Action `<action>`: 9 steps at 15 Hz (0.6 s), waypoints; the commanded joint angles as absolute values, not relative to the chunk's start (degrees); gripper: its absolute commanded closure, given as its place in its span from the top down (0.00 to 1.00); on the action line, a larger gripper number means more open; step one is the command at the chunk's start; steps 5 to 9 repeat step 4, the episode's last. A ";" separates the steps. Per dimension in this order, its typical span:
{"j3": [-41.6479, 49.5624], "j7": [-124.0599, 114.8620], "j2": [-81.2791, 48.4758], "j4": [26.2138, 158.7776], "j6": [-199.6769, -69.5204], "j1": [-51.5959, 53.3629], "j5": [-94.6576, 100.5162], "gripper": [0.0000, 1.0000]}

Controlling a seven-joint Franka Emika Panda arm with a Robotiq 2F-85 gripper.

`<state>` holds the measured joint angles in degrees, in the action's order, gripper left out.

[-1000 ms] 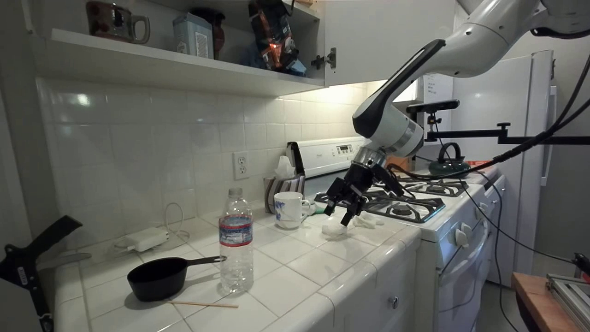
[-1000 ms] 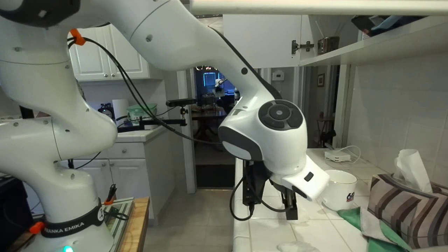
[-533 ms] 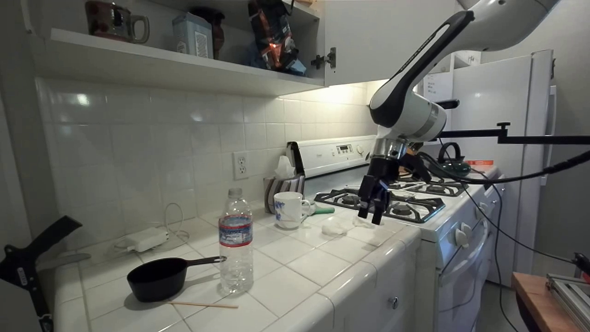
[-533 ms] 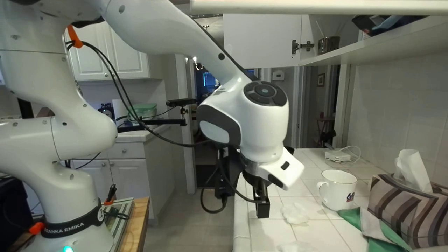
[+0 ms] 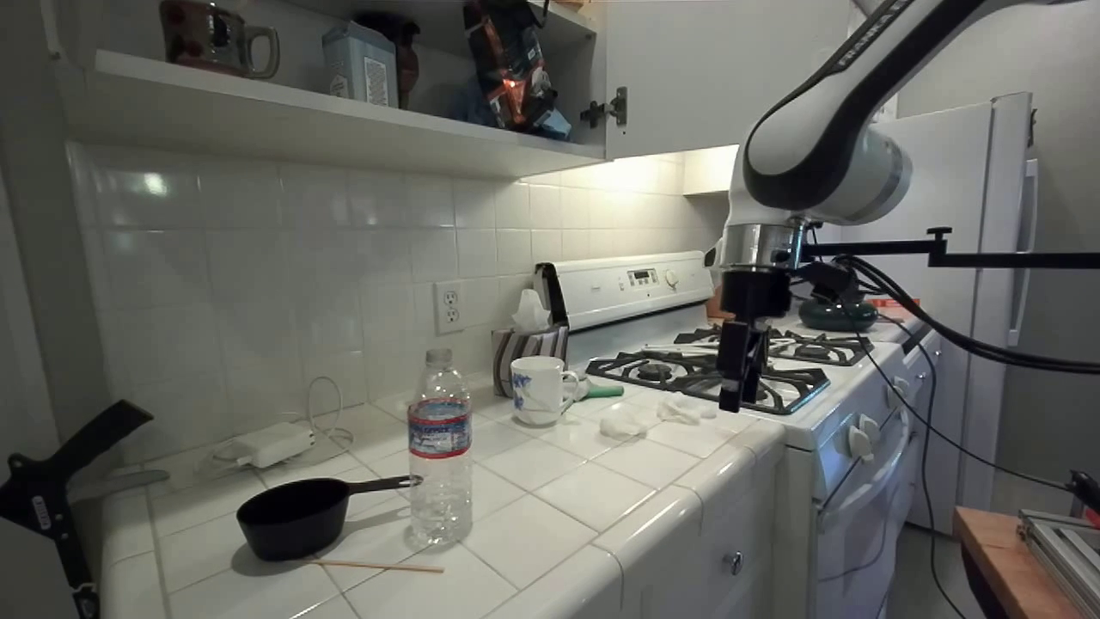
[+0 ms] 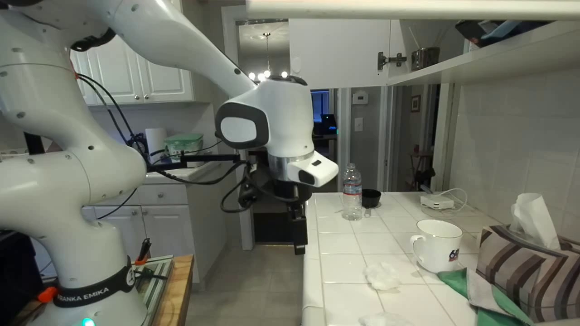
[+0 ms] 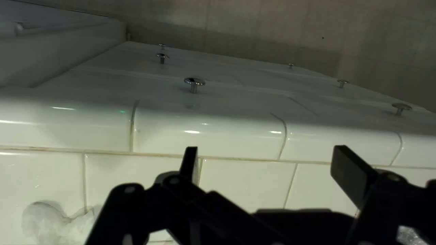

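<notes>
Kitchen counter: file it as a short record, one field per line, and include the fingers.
Grasp: fingers wide open, nothing between them
Position: near the front edge of the tiled counter, apart from the things on it
Nearby: two crumpled white pieces on the counter, material unclear
Mug: white mug, upright, near a striped tissue box
Bottle: clear labelled bottle, upright, beside a black pan
Stick: thin stick, lying flat by the pan
Overhead: cabinet door standing open
Adjoining: white gas stove

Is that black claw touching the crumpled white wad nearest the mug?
Apart: in an exterior view, counter tile shows in a plain gap between the gripper and the wad.
</notes>
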<state>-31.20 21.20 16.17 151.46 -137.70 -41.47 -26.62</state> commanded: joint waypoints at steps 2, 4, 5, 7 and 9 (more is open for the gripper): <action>-14.68 11.28 19.20 154.86 -139.01 -22.87 -15.13 1.00; -13.81 9.33 22.33 156.83 -139.02 -20.83 -13.54 1.00; -13.81 9.33 22.33 156.83 -139.02 -20.83 -13.54 1.00; -13.81 9.33 22.33 156.83 -139.02 -20.83 -13.54 1.00; -13.81 9.33 22.33 156.83 -139.02 -20.83 -13.54 1.00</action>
